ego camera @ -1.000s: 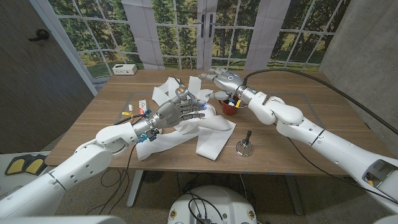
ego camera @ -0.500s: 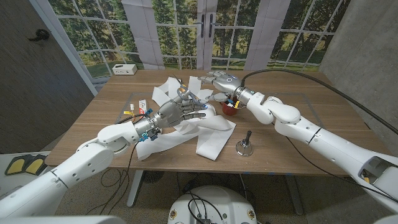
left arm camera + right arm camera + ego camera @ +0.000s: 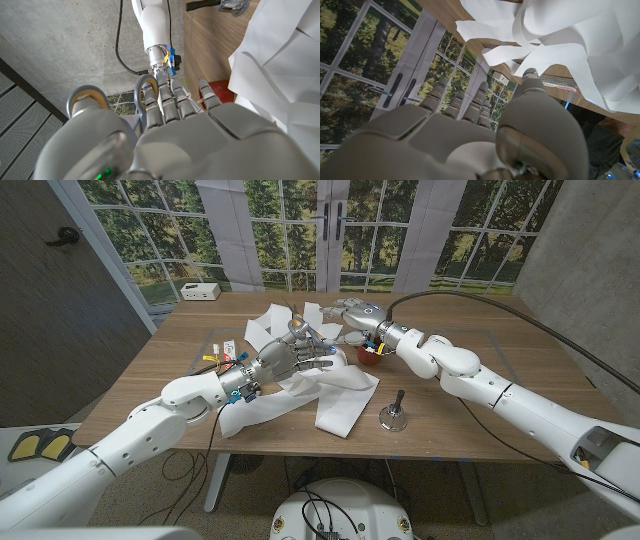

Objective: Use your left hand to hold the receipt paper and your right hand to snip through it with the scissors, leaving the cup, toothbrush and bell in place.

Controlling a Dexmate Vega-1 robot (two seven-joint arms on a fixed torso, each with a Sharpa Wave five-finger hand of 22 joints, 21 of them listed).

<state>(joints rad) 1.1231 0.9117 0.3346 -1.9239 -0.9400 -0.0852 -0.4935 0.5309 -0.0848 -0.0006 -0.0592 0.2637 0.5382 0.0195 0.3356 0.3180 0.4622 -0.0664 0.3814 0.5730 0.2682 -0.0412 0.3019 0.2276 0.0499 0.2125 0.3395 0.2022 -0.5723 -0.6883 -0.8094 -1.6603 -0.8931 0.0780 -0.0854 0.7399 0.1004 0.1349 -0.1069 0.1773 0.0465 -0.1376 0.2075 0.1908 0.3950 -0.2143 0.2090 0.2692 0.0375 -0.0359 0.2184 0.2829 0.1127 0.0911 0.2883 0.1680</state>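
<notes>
head view | left hand (image 3: pixel 297 358) over receipt paper (image 3: pixel 340 395) | right hand (image 3: pixel 352 313) above cup (image 3: pixel 370 356)

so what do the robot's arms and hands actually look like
Both arms have glossy white rounded shells with grey-silver metallic hands. The left hand has small coloured wires, red, yellow and blue, at its wrist. The right hand has blue and yellow bits at the wrist, and a thick black cable arcs over the right arm.
</notes>
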